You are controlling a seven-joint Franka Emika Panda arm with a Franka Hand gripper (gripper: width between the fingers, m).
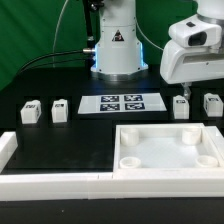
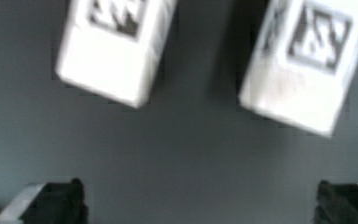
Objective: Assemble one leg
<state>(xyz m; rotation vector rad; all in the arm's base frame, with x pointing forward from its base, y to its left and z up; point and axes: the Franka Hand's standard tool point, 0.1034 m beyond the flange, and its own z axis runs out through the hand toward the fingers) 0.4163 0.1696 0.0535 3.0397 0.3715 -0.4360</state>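
Observation:
Four small white legs with tags stand on the black table. Two are at the exterior view's left (image 1: 30, 111) (image 1: 60, 109) and two at its right (image 1: 181, 106) (image 1: 211, 103). My gripper (image 1: 187, 80) hangs above the right pair without touching them. In the wrist view the two legs (image 2: 114, 50) (image 2: 309, 65) lie blurred below, tags facing up. The gripper (image 2: 201, 205) is open and empty, its dark fingertips (image 2: 51, 202) far apart. The large white square tray-like piece (image 1: 128, 160) lies near the front.
The marker board (image 1: 122, 102) lies at the table's middle, in front of the robot's base (image 1: 117, 50). A white rail (image 1: 50, 185) runs along the front left edge, with a raised end (image 1: 6, 148).

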